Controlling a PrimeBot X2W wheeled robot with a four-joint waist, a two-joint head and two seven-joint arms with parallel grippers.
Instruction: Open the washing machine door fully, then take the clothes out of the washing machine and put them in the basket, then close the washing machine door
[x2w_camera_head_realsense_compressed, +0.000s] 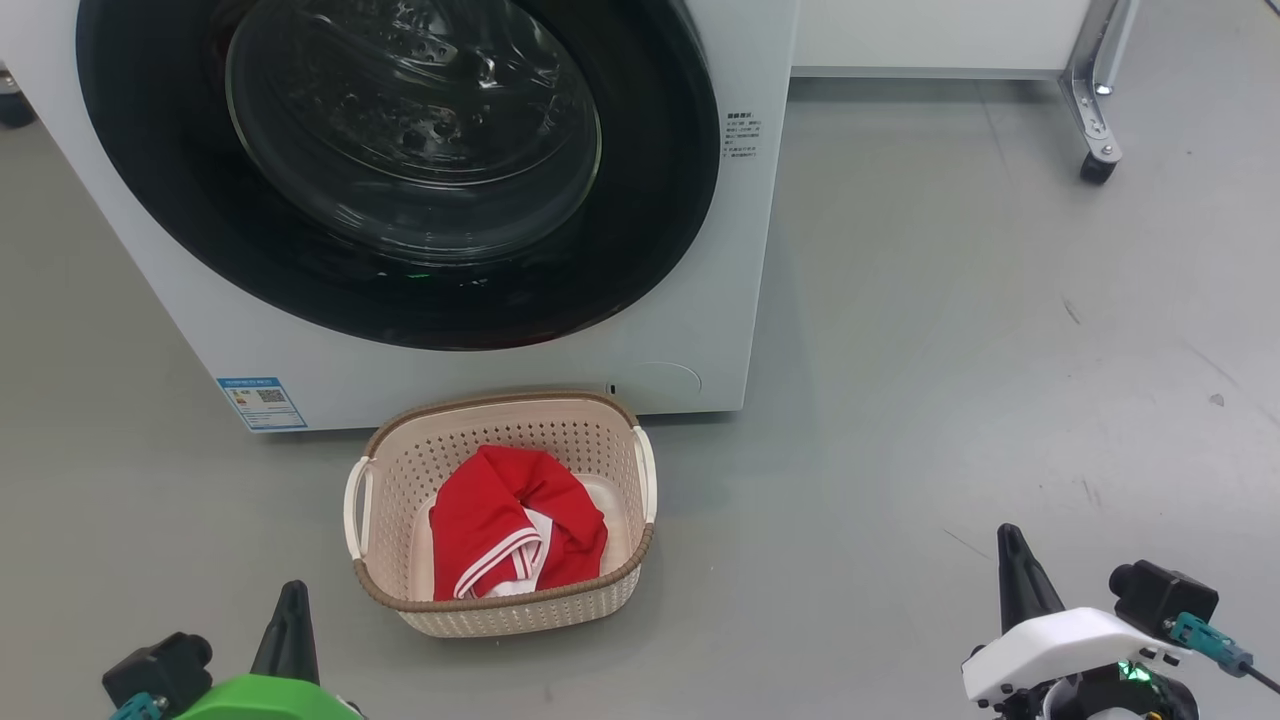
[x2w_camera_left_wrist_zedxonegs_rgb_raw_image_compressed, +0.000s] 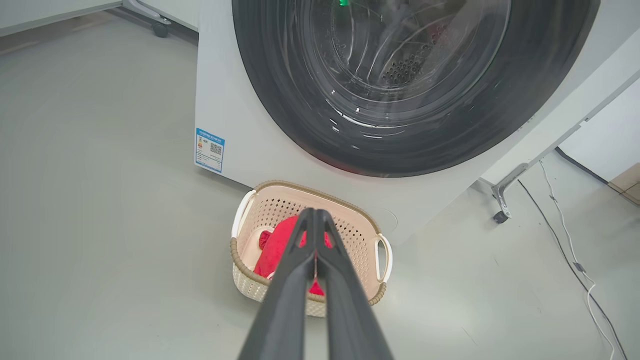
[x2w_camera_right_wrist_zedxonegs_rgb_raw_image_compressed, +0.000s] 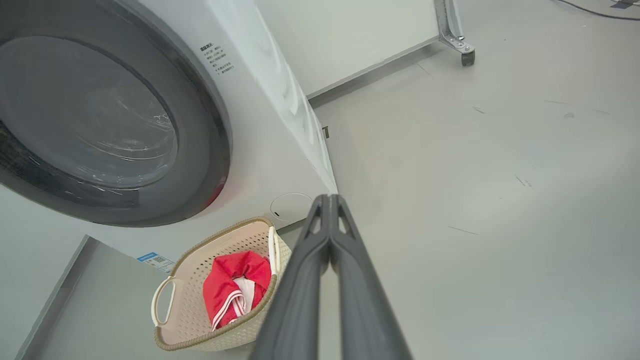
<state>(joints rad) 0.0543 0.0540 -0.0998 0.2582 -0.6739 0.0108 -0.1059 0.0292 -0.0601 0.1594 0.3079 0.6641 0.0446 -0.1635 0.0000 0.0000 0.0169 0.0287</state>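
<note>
- Fingers (x2w_camera_left_wrist_zedxonegs_rgb_raw_image_compressed: 287, 290) of left gripper (x2w_camera_left_wrist_zedxonegs_rgb_raw_image_compressed: 314, 212) and right gripper (x2w_camera_right_wrist_zedxonegs_rgb_raw_image_compressed: 330, 198) press together, empty.
- Crumpled red clothes (x2w_camera_head_realsense_compressed: 500, 530), white-striped trim, lie inside perforated cream basket (x2w_camera_head_realsense_compressed: 470, 450), lower centre.
- Glossy round black washing machine door (x2w_camera_head_realsense_compressed: 660, 180) closed, upper left.

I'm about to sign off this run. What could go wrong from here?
1. The washing machine door looks shut, but no latch is visible; it may swing open.
2. Glare on its glass obscures the drum, so garments could remain inside besides the clothes in the basket.
</note>
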